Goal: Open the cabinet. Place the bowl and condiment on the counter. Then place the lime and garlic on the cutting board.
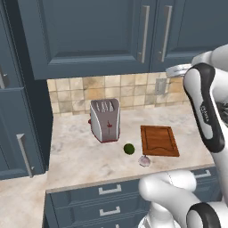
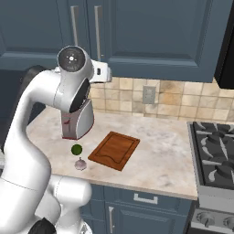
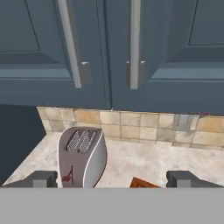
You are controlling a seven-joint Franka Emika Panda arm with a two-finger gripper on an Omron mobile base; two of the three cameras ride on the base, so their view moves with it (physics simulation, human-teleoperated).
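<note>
Now, gripper [image 3: 112, 178]: we see it released, fingers spread wide.
Cabinet: slate-blue panelled wall cabinet [image 3: 109, 52] shut, straight ahead.
Toaster: silver toaster [image 3: 82, 156] below, left.

The slate-blue cabinet [image 1: 95, 33] hangs shut above the beige counter [image 1: 80, 156]. The reddish-brown cutting board [image 1: 159, 140] lies flat; the lime [image 1: 129, 148] and garlic [image 1: 144, 160] sit just beside it.

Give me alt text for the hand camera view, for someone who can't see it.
Two closed slate-blue wall cabinet doors with long vertical grey bar handles face the camera above a beige tiled backsplash. Below, a silver toaster stands on the beige marbled counter, framed by the open tool's dark fingertips.
</note>
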